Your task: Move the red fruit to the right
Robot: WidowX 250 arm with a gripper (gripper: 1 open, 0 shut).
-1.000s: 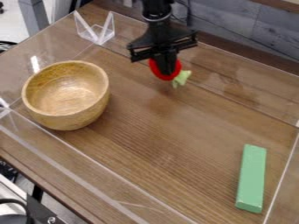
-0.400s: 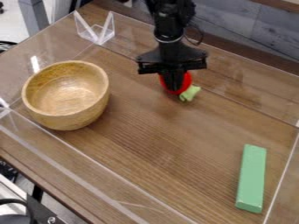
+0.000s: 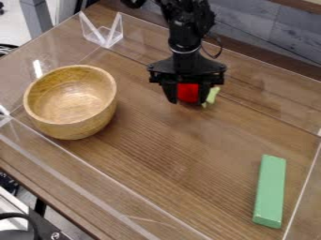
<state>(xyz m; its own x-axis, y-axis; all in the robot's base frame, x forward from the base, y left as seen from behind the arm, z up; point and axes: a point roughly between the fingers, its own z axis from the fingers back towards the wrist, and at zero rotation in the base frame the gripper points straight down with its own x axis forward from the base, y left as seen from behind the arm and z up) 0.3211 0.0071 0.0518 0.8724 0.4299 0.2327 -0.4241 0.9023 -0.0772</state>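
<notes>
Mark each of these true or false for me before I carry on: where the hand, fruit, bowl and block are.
1. The hand is at the red fruit. True.
2. The fruit is inside the bowl. False: it is outside, at the hand.
3. The fruit's green stem is on its right side in the picture. True.
4. The green block touches the bowl. False: they lie well apart, on opposite sides of the picture.

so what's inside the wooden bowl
Nothing can be seen inside the wooden bowl; its floor shows as bare wood. The near wall's inner face is partly hidden by the rim.
</notes>
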